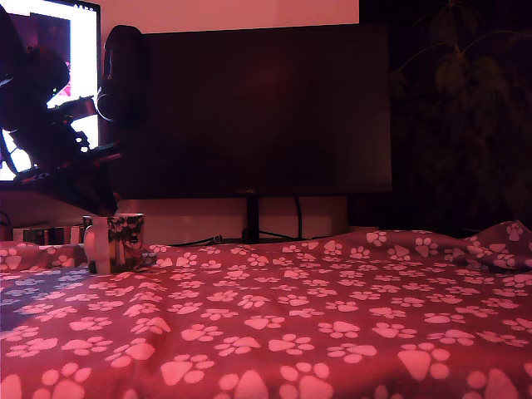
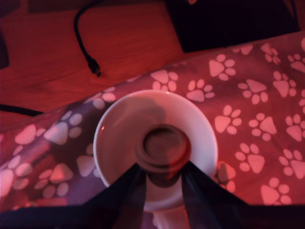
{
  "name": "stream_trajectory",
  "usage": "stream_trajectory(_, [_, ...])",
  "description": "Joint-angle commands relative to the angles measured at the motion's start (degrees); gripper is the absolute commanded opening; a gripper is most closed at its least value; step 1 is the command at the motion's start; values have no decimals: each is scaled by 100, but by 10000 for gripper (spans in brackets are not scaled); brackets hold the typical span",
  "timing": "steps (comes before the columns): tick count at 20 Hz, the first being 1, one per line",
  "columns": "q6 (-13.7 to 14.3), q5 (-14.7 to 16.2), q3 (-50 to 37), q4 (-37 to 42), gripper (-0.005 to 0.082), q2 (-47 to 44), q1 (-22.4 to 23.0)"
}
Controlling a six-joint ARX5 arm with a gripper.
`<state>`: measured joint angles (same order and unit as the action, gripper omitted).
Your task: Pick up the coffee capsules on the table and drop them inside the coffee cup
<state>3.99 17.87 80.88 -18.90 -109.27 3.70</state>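
The coffee cup (image 1: pixel 125 239), a mug with a dark leafy pattern and a white handle, stands at the exterior view's far left on the paw-print cloth of the table (image 1: pixel 291 324). My gripper (image 1: pixel 105 203) hangs just above its rim. In the wrist view I look straight down into the cup's white inside (image 2: pixel 119 138). The gripper (image 2: pixel 162 168) is shut on a dark red-brown coffee capsule (image 2: pixel 162 148), which is held over the cup's opening with its flat rim facing the camera. The dark fingers (image 2: pixel 133 191) grip its tapered body from both sides.
A large dark monitor (image 1: pixel 258 108) on a stand rises behind the table, and a lit screen (image 1: pixel 79 50) is behind the arm. A black cable (image 2: pixel 86 45) lies on the wooden surface beyond the cup. The cloth bunches up at the exterior view's right (image 1: pixel 499 245).
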Motion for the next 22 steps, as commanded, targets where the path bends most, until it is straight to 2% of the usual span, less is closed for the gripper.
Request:
stream_trajectory(1, [61, -17, 70, 31, 140, -140, -22])
stream_trajectory(10, [61, -39, 70, 68, 157, -140, -22])
stream_trajectory(15, [61, -39, 70, 114, 424, -140, -22])
stream_trajectory(17, [61, -35, 70, 111, 492, -140, -22])
stream_trajectory(20, [61, -33, 81, 70, 506, -138, -22])
stream_trajectory(22, [57, -15, 103, 20, 452, -122, -22])
